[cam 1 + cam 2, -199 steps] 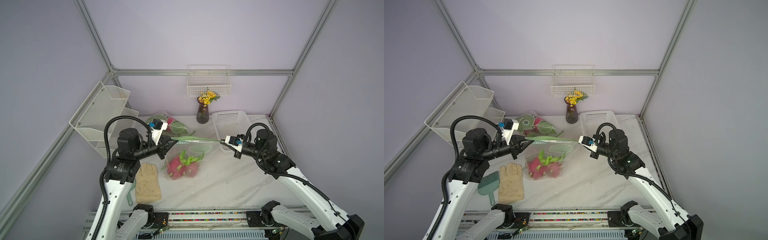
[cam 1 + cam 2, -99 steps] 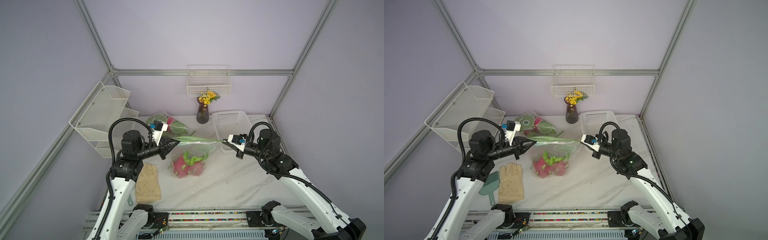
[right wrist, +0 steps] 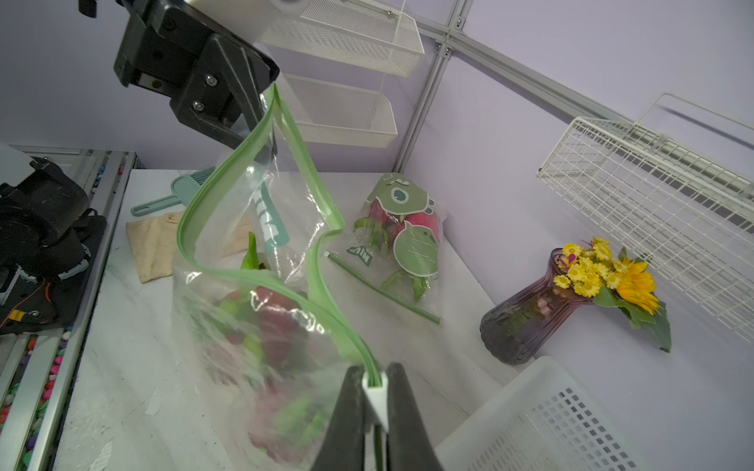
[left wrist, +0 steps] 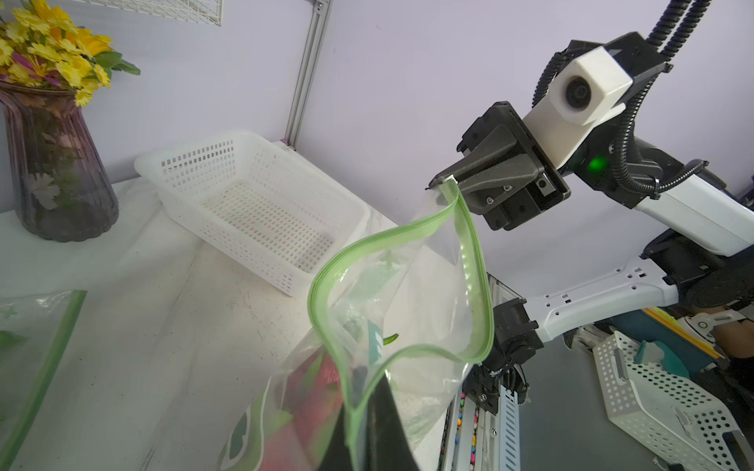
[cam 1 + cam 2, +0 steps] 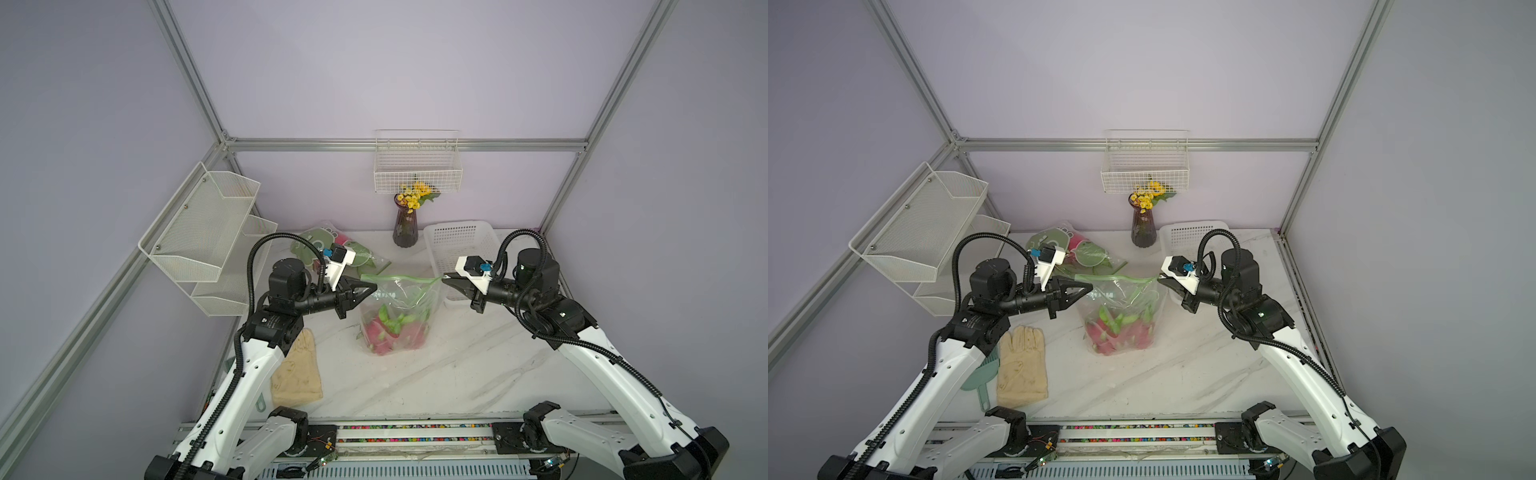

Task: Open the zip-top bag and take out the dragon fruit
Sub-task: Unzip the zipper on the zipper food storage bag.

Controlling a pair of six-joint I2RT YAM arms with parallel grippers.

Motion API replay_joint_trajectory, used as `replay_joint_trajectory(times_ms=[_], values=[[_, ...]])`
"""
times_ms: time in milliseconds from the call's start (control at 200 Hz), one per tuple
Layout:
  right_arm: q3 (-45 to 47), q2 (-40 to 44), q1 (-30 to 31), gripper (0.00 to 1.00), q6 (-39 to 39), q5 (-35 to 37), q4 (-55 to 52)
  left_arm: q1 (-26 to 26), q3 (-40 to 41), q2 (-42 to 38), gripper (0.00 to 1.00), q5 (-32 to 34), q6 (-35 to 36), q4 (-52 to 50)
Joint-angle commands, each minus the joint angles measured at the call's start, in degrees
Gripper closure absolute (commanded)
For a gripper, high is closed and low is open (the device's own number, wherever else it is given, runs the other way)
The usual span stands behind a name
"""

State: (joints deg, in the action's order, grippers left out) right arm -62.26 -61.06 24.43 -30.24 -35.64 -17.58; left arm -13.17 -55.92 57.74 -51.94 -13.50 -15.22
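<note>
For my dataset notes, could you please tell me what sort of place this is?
Likely a robot lab cell: aluminium frame, plain lilac walls, and a marble-look tabletop staged with a vase.

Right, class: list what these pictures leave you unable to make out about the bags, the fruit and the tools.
- Dragon fruit count: in both top views they overlap inside the crinkled zip-top bag; the right wrist view blurs them.
- Left tool: its wrist view's edge cuts off all but dark finger ends.
- Second bag: top view, green stickers and the left arm cover its contents.
- Green scoop: top view, mostly under the left arm.
</note>
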Motion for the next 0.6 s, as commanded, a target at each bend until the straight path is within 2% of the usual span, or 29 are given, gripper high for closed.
replay_joint_trajectory(times_ms=[0,70,205,270,345,440,595], values=[[-1.29,-0.4,1.39,1.0,1.43,0.32,0.41,-0.45,0.02,0.65,0.99,1.54,-2.19,3.46],[-1.12,-0.38,1.84,1.0,1.59,1.35,0.77,-0.45,0.07,1.31,0.9,1.19,-2.52,2.98],[-0.63,-0.03,2.25,1.0,1.93,1.65,2.3,-0.45,-2.96,1.5,0.51,1.36,0.83,-5.56],[-0.74,-0.17,2.38,1.0,1.44,1.67,2.54,-0.45,-6.09,1.42,0.38,2.04,5.48,-11.86],[-1.42,-0.6,2.51,1.0,0.24,1.12,2.09,-0.37,-10.72,1.8,0.28,3.13,9.52,-18.98],[-2.72,-1.51,2.47,1.0,-1.16,0.38,1.23,-0.37,-16.84,2.67,0.21,3.58,12.74,-25.82],[-3.22,-1.83,2.56,1.0,-3.64,-2.77,1.1,-0.8,-22.41,3.71,0.13,3.84,15.25,-27.97]])
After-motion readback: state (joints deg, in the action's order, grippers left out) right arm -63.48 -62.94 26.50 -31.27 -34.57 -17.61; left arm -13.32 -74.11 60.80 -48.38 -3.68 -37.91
